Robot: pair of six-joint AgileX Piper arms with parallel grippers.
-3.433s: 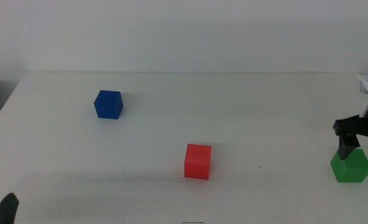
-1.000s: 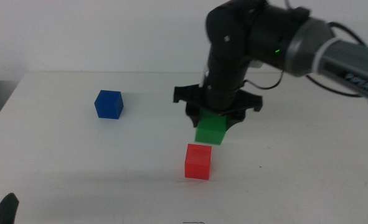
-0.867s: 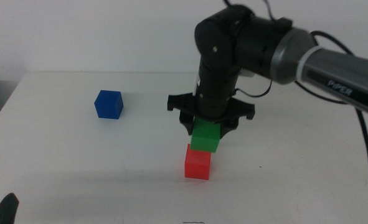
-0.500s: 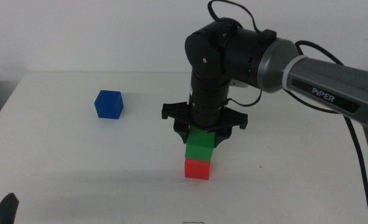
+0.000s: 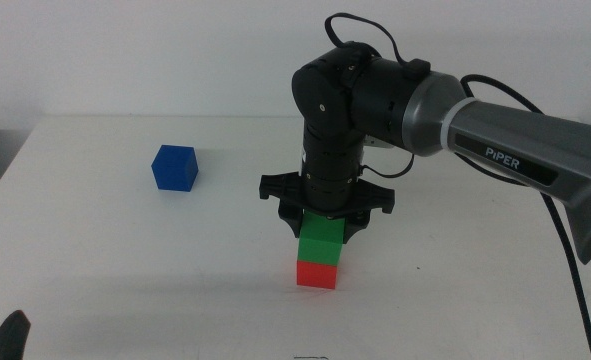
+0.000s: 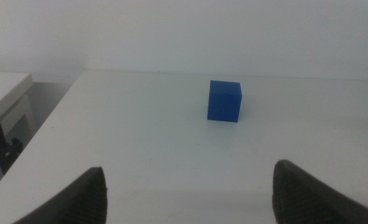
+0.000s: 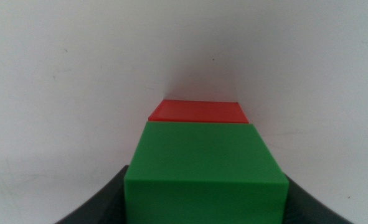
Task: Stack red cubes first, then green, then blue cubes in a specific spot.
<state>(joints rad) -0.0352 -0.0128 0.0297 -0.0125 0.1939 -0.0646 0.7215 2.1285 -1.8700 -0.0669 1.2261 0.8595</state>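
The right gripper (image 5: 322,226), at frame centre, clasps the green cube (image 5: 321,240), which sits on the red cube (image 5: 317,273). The blue cube (image 5: 174,167) lies at upper left. The left gripper (image 6: 187,190) waits at bottom left, jaws spread.

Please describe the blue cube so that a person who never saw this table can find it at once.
Look at the white table, on the side away from the big dark arm. The blue cube stands there alone, apart from the stack where the right gripper holds the green cube on the red cube. It is the only dark blue, unstacked cube.
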